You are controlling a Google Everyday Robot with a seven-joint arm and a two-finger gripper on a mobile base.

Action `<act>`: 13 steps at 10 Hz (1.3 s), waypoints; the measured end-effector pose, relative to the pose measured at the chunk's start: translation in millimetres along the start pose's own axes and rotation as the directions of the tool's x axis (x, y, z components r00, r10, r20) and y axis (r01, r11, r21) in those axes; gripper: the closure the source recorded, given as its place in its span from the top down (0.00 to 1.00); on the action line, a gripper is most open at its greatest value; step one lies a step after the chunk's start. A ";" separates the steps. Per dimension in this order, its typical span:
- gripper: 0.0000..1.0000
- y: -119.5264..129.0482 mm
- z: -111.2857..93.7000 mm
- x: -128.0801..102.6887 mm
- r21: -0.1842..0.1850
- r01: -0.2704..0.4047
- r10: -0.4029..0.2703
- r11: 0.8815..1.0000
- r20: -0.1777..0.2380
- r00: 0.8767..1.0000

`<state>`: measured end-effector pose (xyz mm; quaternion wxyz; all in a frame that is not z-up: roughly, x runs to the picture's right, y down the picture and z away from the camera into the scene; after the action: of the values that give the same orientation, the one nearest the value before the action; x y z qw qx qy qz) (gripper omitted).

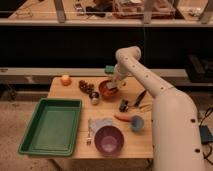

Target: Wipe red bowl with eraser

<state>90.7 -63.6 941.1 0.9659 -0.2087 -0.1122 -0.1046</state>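
Observation:
The red bowl (107, 89) is small and reddish-brown and sits at the back middle of the wooden table (75, 151). My gripper (113, 86) hangs down over the bowl's right side, with its tip inside or just above the rim. A pale object at the tip may be the eraser, but I cannot make it out. My white arm (150, 85) reaches in from the right.
A green tray (52, 125) lies at the front left. A purple bowl (109, 139) stands at the front, a light-blue cup (136, 122) and a carrot (122, 118) to its right. An orange (65, 79), dark grapes (86, 87) and small tools (140, 98) lie around the red bowl.

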 end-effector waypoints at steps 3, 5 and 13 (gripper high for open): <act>0.00 -19.5 7.4 -5.4 0.009 -0.026 0.026 1.000 0.008 1.000; 0.00 -28.8 14.1 -21.6 0.005 -0.015 0.015 1.000 0.017 1.000; 0.00 15.8 16.7 -61.0 -0.040 0.122 -0.121 0.992 0.027 0.992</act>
<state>33.6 -32.9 934.0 0.9517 -0.2227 -0.1345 -0.1630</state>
